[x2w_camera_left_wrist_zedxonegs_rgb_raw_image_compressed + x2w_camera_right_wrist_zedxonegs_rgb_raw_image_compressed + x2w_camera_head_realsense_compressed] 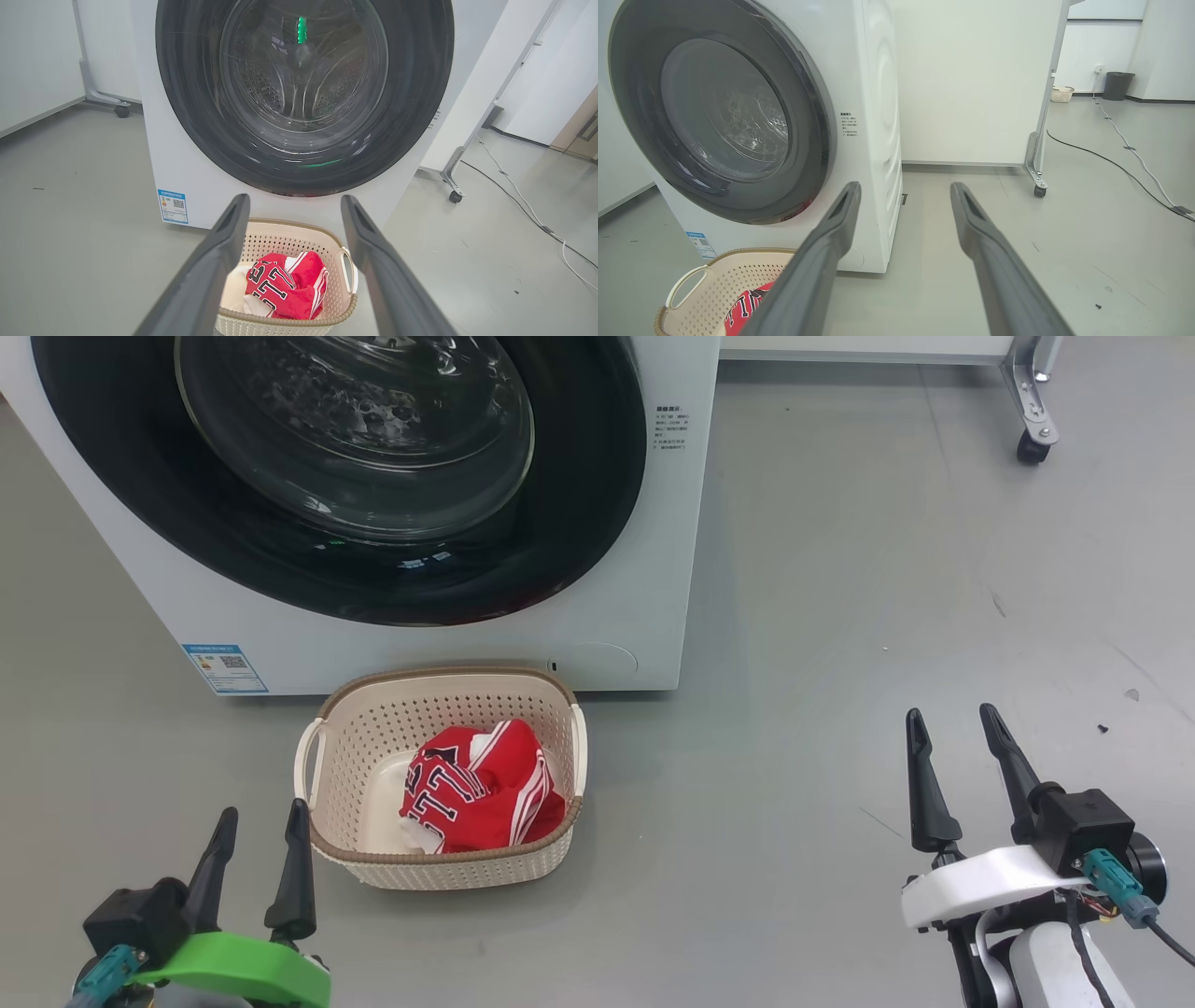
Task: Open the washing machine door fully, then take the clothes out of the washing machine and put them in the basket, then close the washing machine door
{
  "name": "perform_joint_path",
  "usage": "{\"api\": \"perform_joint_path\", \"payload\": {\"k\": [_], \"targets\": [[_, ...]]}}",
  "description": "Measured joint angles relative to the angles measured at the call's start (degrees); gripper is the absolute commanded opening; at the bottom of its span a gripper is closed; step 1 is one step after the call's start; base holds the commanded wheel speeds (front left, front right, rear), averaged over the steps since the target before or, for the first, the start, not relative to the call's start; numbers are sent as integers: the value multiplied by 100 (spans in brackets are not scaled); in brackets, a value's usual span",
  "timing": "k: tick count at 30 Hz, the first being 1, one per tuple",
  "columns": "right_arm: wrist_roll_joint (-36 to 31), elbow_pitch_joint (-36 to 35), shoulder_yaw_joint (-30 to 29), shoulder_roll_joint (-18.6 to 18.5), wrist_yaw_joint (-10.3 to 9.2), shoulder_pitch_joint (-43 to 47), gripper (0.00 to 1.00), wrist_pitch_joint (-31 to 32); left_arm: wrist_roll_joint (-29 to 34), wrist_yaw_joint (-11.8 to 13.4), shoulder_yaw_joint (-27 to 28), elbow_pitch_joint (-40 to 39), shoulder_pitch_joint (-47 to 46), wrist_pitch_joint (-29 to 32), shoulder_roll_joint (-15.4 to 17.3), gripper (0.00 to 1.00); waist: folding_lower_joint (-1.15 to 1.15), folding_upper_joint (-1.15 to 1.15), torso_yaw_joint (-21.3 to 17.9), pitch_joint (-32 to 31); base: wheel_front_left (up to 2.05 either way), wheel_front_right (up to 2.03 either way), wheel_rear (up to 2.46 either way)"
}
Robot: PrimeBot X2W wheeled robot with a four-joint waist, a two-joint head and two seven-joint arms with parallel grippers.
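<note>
Left tool (263,810) and right tool (950,711) hover low over the floor (794,616), fingers spread wide, holding nothing.

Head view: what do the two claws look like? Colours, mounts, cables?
Left claw: two long dark tapered fingers on a black block, with a bright green mount and a teal connector. Right claw: same fingers and block, white mount, teal plug with black cable, pale forearm below.
</note>
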Motion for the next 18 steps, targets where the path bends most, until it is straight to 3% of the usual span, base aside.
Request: {"api": "perform_joint_path", "payload": {"k": [16,17,18], "targets": [[-11,1,0,15,40,12,100,0,-63,0,-8,-8,19,2,0,100,0,0,-11,-22,0,0,0],[-11,1,0,18,40,19,0,0,-78,0,-4,-7,20,3,-1,0,0,0,-11,-22,0,0,0],[-5,53,7,23,37,24,0,7,-76,0,-18,41,21,3,-12,0,0,0,-11,-23,0,0,0]]}}
